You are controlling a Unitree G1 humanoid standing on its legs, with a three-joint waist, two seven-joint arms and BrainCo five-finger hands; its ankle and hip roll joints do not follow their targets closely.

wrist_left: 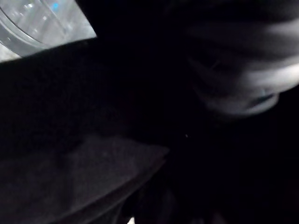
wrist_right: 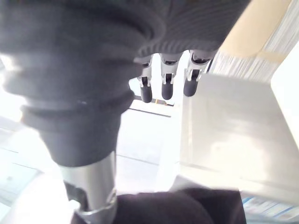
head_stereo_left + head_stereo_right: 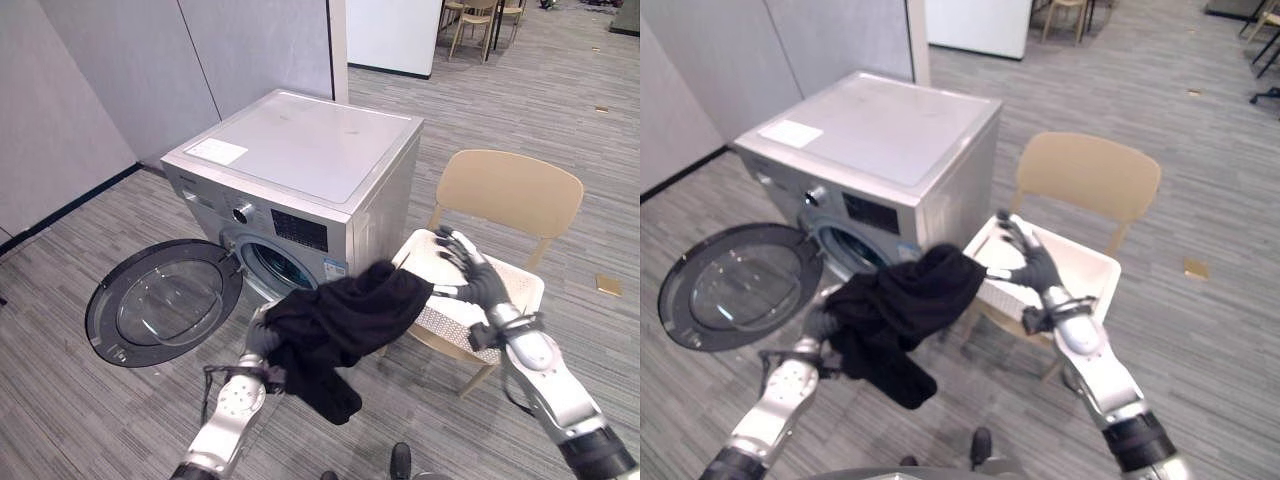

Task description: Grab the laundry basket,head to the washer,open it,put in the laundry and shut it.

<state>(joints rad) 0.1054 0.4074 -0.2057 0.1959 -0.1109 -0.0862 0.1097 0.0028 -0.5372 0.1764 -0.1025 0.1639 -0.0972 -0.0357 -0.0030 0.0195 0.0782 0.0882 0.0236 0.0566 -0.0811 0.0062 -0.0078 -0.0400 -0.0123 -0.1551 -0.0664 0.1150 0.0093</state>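
My left hand (image 3: 261,339) holds a black garment (image 3: 340,320) bunched up in the air in front of the washer (image 3: 300,150). The cloth hangs down from the hand and reaches right to the edge of the white laundry basket (image 3: 521,287). The basket sits on a wooden chair (image 3: 510,190) beside the washer. My right hand (image 3: 472,272) hovers open over the basket, fingers (image 2: 167,86) straight. The washer's round door (image 3: 165,300) is swung wide open to the left, and the drum opening (image 3: 280,268) is exposed. In the left wrist view, black cloth (image 1: 117,116) covers the hand.
The washer stands against grey partition walls (image 3: 120,60). Grey striped floor (image 3: 90,400) lies around the open door. More chairs (image 3: 478,20) stand far back in the room.
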